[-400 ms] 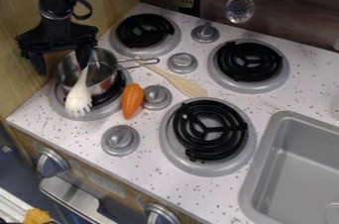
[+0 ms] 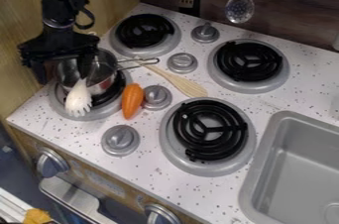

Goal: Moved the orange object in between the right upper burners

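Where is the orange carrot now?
In the camera view, the orange carrot lies left of centre on the white counter, between the left front burner and a grey knob.

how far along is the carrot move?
Done: nothing visible; the carrot lies beside the burner under the pot, not between the two upper burners.
In hand: carrot isn't held; gripper hangs open over the pot area.
Left: likely all of it: grasp the carrot, carry it over, set it down, release.
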### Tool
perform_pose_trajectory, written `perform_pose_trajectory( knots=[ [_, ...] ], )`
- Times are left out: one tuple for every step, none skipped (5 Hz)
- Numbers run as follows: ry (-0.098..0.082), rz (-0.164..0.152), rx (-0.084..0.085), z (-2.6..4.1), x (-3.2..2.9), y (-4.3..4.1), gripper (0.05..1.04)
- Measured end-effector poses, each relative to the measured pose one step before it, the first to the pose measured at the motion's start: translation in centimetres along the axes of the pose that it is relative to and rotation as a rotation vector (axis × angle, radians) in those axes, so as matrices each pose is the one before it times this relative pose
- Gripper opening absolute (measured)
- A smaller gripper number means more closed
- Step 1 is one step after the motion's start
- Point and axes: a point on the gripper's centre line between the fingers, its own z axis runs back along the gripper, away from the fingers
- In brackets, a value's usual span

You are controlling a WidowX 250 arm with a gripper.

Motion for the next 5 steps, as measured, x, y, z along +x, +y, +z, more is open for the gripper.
perform_pose_trajectory(
  knots=[
    [-0.0406,-0.0049,0.0000,1.148,0.271,-0.047,0.999],
    [-0.0165,-0.0245,0.0013,0.755,-0.122,-0.405,0.999],
    [-0.0443,-0.0449,-0.0162,2.233,-0.307,-0.863,0.999],
    [0.0426,-0.1005,0.0184,2.434,-0.343,-1.978,0.999],
    [0.0373,-0.0123,-0.0783,0.134,-1.186,-1.895,0.999]
  ],
)
